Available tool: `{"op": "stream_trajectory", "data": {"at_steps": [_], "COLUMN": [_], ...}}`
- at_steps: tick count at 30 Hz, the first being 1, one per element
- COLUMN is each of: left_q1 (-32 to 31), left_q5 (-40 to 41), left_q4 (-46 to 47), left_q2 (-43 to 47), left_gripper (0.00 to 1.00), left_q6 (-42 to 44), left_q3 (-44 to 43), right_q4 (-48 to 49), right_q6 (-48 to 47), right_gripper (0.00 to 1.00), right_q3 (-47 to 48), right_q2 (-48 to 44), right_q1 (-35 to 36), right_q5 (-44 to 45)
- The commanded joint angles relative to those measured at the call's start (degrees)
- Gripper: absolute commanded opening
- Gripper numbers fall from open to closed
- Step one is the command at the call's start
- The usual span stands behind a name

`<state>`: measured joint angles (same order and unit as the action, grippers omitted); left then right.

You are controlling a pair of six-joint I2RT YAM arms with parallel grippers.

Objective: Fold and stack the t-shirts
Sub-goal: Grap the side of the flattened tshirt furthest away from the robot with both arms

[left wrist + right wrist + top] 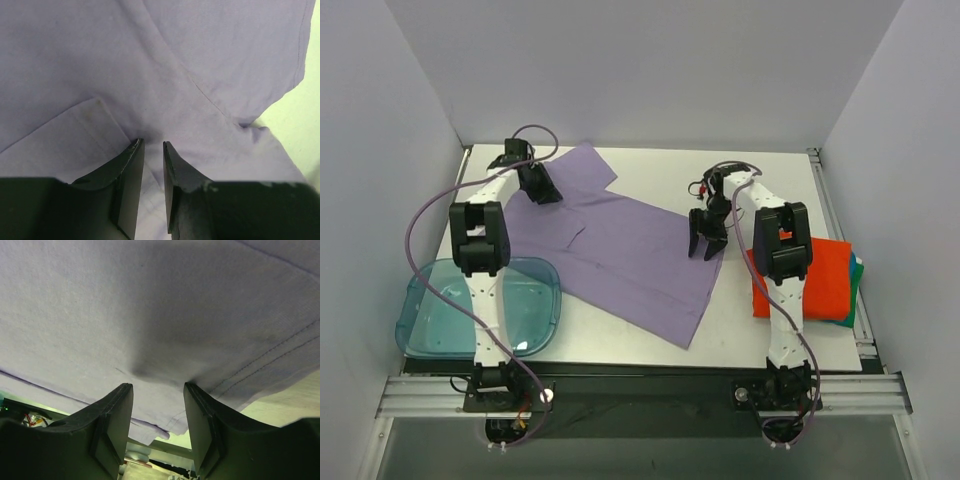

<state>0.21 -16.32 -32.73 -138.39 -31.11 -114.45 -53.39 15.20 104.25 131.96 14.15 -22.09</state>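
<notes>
Closest to our lenses are the fingers themselves. Our left gripper (152,145) has its jaws drawn narrow, and creases in the lavender t-shirt (150,65) run in to the tips beside a sleeve seam, but we judge it is not yet pinching that cloth. Our right gripper (157,387) stands somewhat wider, yet the fabric puckers to a point between its tips and the hem seems raised off the surface, though we read that as no hold either. From above, the lavender t-shirt lies spread and unfolded across the middle of the table (740,335), slanting from the left gripper at the far-left sleeve to the right gripper at the hem side. Our orange-red t-shirt (825,280) lies folded at the right edge, on a green-teal t-shirt (857,272) of which only a rim shows. A blue tray (405,320) sits at the near left, just beside the spread shirt. We see several risks. Either pinch could turn out shallow, so the cloth may slip out once we lift. If only one layer is caught, the fold will drag crooked. If our arms travel unevenly, the shirt will skew or pull free of the right jaws. A trailing edge could also snag the tray.
</notes>
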Motion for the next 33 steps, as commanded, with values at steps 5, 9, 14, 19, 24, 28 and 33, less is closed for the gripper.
{"op": "stream_trajectory", "data": {"at_steps": [5, 9, 14, 19, 24, 28, 33], "left_q1": [2.3, 2.6, 2.6, 2.5, 1.5, -1.6, -3.7], "left_q5": [6.9, 8.5, 10.7, 13.8, 13.3, 11.9, 11.5], "left_q4": [0.5, -0.2, -0.4, -0.4, 0.5, -0.3, -3.9], "left_q2": [9.3, 13.0, 17.6, 21.5, 24.7, 24.5, 19.4], "left_gripper": [0.33, 0.33, 0.33, 0.33, 0.34, 0.36, 0.38], "left_q6": [0.8, 1.2, 1.2, 1.3, 1.4, 1.6, 1.3], "left_q3": [15.6, 24.0, 29.6, 33.7, 34.4, 28.4, 13.1], "right_q4": [-2.1, -2.2, -1.5, -0.5, -0.5, -0.8, 0.1], "right_q6": [1.0, 1.8, 1.8, 1.6, 1.4, 1.8, 1.3], "right_gripper": [0.46, 0.46, 0.46, 0.46, 0.47, 0.47, 0.47], "right_q3": [-7.4, -12.0, -17.2, -20.0, -20.0, -18.8, -16.6], "right_q2": [-0.3, -2.1, -4.5, -7.7, -12.6, -17.1, -19.8], "right_q1": [-0.4, -0.4, 0.1, 1.4, 1.4, -0.3, -3.3], "right_q5": [0.8, 0.5, 0.5, 0.5, 0.6, 1.3, 5.5]}}
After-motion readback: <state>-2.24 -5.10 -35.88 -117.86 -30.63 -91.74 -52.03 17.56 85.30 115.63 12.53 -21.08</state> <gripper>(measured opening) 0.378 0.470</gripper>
